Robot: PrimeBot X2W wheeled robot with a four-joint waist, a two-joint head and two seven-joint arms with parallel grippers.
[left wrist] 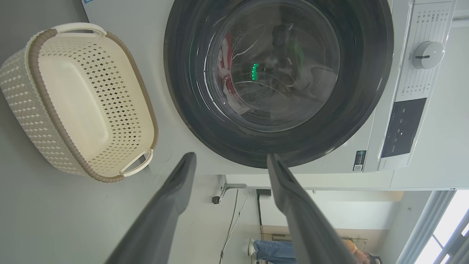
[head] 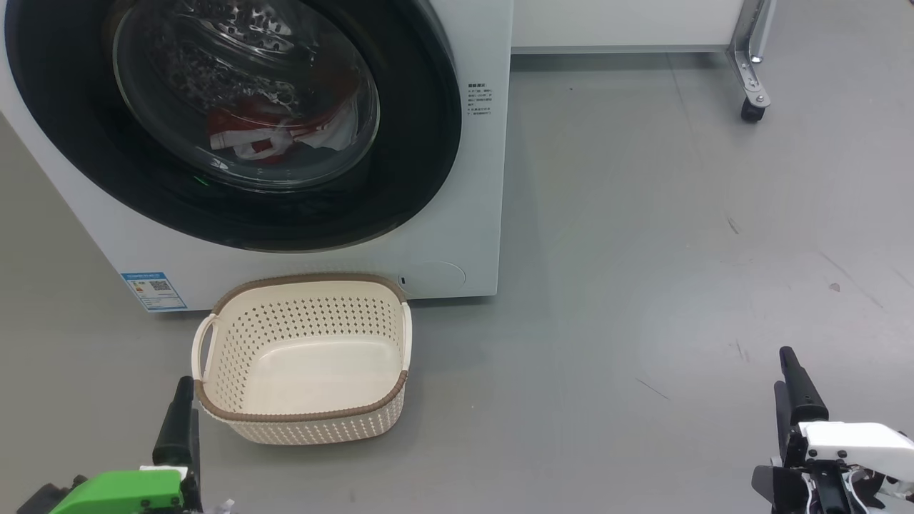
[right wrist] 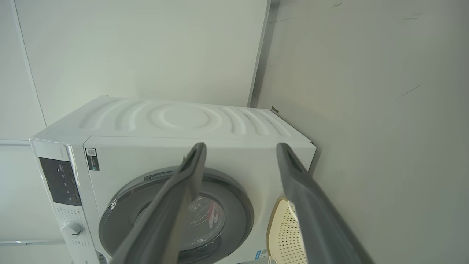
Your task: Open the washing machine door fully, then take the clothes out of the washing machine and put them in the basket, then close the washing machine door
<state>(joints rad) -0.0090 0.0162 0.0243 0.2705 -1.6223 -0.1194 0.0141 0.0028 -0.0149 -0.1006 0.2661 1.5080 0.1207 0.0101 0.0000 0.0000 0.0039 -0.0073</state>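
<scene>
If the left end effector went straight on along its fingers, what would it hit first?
Probably the door, which is closed: the left end effector, open, points at its black rim near the glass. The basket lies off to one side. Depth is hard to judge.

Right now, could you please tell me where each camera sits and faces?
Left wrist: on left arm, facing the washing machine door and basket; open left pincer below.
Right wrist: on right arm, facing the washing machine; open right pincer below.
Head: on the head, looking down at door, basket, floor; both pincers low.
Shared: all see door and basket.
</scene>
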